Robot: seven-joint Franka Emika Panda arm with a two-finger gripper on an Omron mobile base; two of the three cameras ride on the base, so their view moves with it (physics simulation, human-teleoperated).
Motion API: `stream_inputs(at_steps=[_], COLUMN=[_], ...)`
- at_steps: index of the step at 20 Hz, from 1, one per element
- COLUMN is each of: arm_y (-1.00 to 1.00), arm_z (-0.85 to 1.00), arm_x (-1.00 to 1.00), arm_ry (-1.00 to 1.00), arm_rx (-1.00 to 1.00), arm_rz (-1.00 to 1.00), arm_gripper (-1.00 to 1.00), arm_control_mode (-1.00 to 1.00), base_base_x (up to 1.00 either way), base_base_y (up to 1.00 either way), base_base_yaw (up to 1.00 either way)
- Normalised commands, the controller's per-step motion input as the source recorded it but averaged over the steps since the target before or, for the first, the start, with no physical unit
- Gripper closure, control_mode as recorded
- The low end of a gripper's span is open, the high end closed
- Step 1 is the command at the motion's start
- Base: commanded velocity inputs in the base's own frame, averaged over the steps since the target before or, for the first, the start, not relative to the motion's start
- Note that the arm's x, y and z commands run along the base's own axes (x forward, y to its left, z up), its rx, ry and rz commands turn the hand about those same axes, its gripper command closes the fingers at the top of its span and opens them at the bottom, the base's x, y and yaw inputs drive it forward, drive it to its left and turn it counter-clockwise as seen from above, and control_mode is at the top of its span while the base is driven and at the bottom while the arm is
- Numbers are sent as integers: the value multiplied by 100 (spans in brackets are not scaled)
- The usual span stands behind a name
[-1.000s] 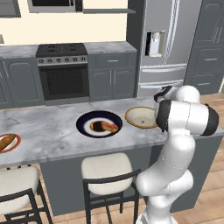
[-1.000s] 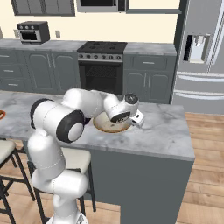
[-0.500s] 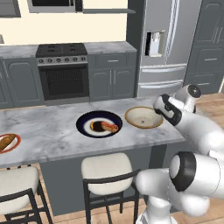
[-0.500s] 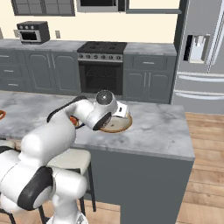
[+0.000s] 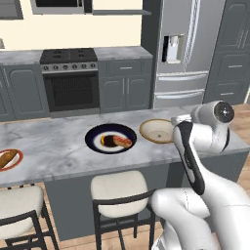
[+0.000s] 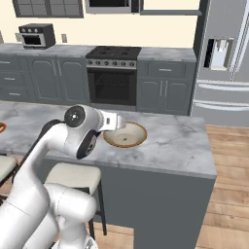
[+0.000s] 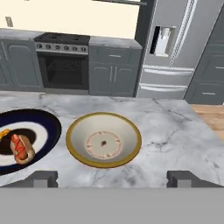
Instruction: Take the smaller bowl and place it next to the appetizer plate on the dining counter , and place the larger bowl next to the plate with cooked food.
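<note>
Hand view: wide shallow cream-tan larger bowl (image 7: pixel 104 140) sits just beside navy-rimmed plate with cooked food (image 7: pixel 22 141) on marble dining counter (image 7: pixel 175 135); gripper (image 7: pixel 113 178) jaws spread, empty. That half looks done; the smaller bowl's half cannot be judged.

The counter (image 5: pixel 58 141) is looked down on from behind the arm at its left and right by the two base views, both facing the stove (image 6: pixel 113 73) and sharing the larger bowl (image 5: pixel 156 130), which is seen close from the hand view.
</note>
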Motion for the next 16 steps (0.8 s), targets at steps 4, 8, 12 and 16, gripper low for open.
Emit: stream_inputs(at_steps=[4, 8, 12, 16], arm_y=[37, -2, 2, -1], arm_z=[66, 34, 0, 0], arm_x=[-44, -41, -73, -53], arm_ry=[0, 3, -3, 3], arm_rx=[9, 13, -3, -1], arm_rz=[3, 7, 2, 0], arm_gripper=[-100, -100, -100, -100], arm_control_mode=[-100, -100, -100, 100], base_base_x=[0, 0, 0, -16], base_base_y=[0, 0, 0, -5], base_base_yaw=[0, 0, 0, -1])
